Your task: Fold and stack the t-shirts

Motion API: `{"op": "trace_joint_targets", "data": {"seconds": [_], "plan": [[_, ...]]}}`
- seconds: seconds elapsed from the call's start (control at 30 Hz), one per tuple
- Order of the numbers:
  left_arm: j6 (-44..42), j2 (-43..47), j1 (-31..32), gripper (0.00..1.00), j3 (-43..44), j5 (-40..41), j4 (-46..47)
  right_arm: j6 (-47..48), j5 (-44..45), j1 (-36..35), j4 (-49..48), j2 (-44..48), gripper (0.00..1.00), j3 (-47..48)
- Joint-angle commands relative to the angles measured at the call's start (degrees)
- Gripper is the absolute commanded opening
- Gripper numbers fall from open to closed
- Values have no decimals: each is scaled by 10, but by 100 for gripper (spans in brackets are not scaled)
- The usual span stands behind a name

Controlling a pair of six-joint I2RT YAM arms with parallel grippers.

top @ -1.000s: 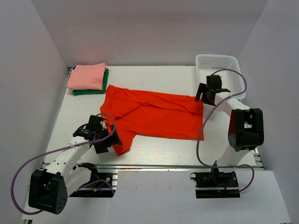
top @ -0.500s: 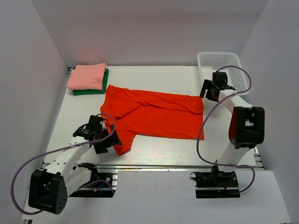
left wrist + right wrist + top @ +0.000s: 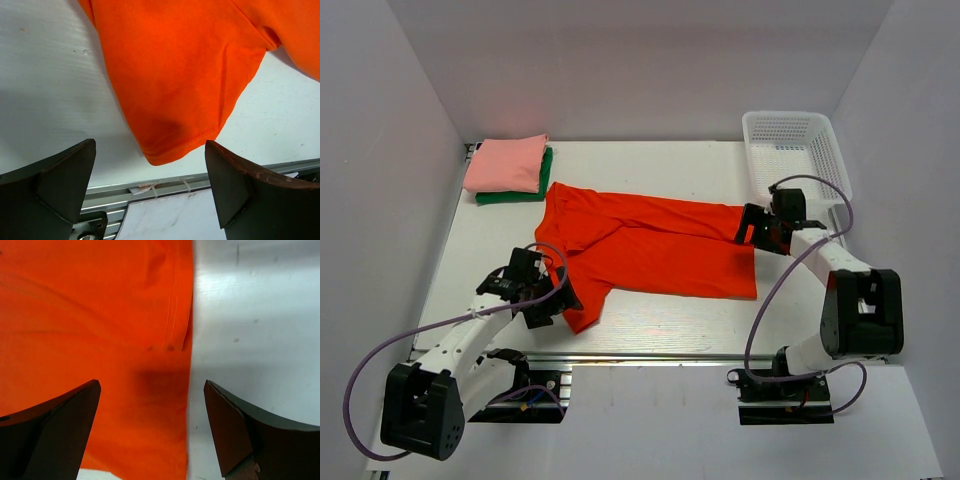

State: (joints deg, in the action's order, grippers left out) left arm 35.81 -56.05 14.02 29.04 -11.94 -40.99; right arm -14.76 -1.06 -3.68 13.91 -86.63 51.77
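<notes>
Left wrist view is showing the left gripper [image 3: 150,145] gaping empty over the shirt [image 3: 175,75] sleeve. The right gripper [image 3: 151,382], equally wide, is hovering at the hem; each should be pinching its edge squarely.

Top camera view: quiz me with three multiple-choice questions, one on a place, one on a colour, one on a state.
1. Where is the basket? A far right corner; B far left corner; C near edge.
2. What colour shirt lies under the pink shirt? A white; B green; C orange.
3. The orange shirt is: A in the basket; B folded on the pink one; C spread out on the table.
Answers: A, it sits far right; B, the green shirt peeks out beneath it; C, it lies open mid-table.
</notes>
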Motion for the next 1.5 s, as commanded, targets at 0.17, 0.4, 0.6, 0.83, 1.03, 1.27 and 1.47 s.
{"op": "trace_joint_targets", "data": {"seconds": [0.17, 0.4, 0.6, 0.83, 1.03, 1.27, 1.47], "plan": [[-3, 7, 2, 95, -24, -18, 36, -81, 8, -18, 46, 161, 90, -126], [-3, 7, 14, 73, -42, -54, 42, -117, 53, -14, 118, 267, 90, -206], [-3, -2, 35, 58, -55, -41, 42, -141, 17, -14, 100, 281, 90, -228], [2, -51, 59, 33, -56, -35, 67, -149, -3, -13, 83, 257, 90, -240], [2, -38, 65, 0, -38, -37, 72, -153, -33, -16, 60, 256, 86, -262], [-14, -31, 65, 0, 10, -55, 90, -164, -41, -16, 17, 248, 43, -273], [-32, -50, 65, 0, 59, -85, 110, -158, -37, -16, 29, 243, 14, -255]]}}
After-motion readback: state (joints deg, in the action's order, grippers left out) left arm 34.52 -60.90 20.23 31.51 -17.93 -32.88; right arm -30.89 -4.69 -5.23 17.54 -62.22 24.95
